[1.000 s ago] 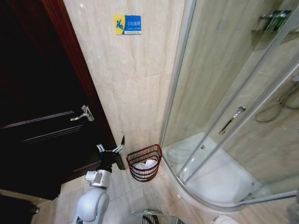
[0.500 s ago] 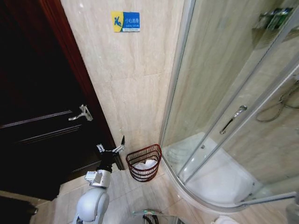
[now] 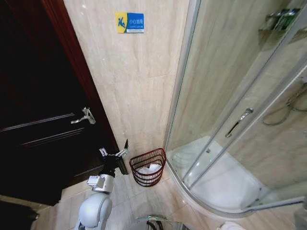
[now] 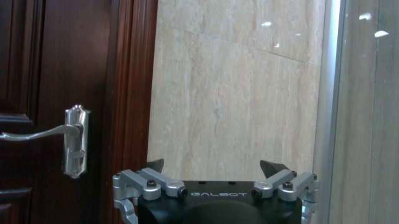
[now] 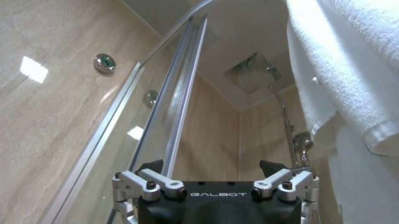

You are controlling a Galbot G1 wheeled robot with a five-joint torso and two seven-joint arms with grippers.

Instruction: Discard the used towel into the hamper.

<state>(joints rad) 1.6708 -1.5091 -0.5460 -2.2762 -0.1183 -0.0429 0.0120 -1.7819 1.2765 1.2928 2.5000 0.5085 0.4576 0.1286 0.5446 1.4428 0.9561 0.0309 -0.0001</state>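
Where the marble-tiled wall (image 3: 139,91) meets the dark wooden door (image 3: 33,120) on one side and the curved glass shower enclosure (image 3: 240,120) on the other, the hamper (image 3: 148,167) stands on the tiled floor at the foot of the wall, close beside the shower's metal frame. It is upright, a dark red-brown wire basket wider at the rim, and a white towel (image 3: 150,169) lies inside it, seen through the open top. Just to the hamper's left, in front of the door's lower edge, the left gripper (image 3: 115,152) is raised with its fingers spread wide apart and nothing between them; its wrist view looks across the black fingertips at the door frame, the silver door handle (image 4: 70,140) and the pale wall. The right gripper (image 5: 216,170) also has its fingers parted and bare, aimed upward along the shower's glass toward a shower head (image 5: 302,140), with a white hanging towel (image 5: 349,84) beside it, apart from the fingers. High on the wall a small blue and yellow warning sign (image 3: 129,22) is fixed.
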